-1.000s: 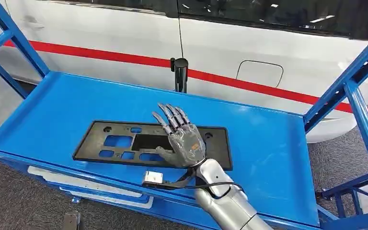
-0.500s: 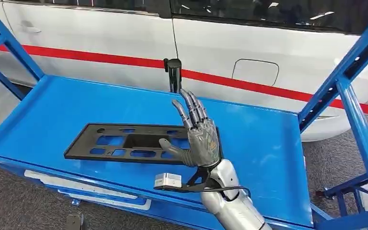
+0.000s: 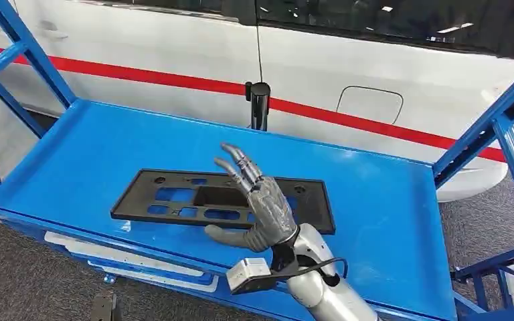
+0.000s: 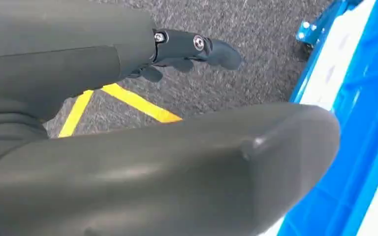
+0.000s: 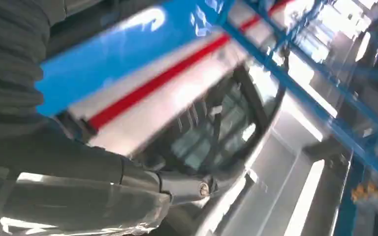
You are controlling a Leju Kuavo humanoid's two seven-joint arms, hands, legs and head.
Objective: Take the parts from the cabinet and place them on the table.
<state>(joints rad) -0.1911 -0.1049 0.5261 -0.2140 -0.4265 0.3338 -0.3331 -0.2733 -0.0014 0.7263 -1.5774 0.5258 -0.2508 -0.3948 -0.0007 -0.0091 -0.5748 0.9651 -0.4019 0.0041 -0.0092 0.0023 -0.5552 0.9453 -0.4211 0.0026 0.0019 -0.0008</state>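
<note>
A: Where was the black part (image 3: 221, 200)?
B: Flat on the blue shelf (image 3: 375, 200), toward front edge.
A: Right hand (image 3: 261, 207)?
B: Over the part's right end, fingers spread, holding nothing. Left hand (image 4: 177, 49) low by the grey floor; fingers open.
A: Surroundings?
B: Black post (image 3: 260, 103) behind shelf, white vehicle w/ red stripe (image 3: 348, 73) beyond, blue frame struts (image 3: 495, 114) at the sides.

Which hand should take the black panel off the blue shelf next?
Right, most likely. The right hand hovers open over the black panel on the blue shelf. The left hand hangs by the floor, beside the shelf's edge, fingers open and straight.
</note>
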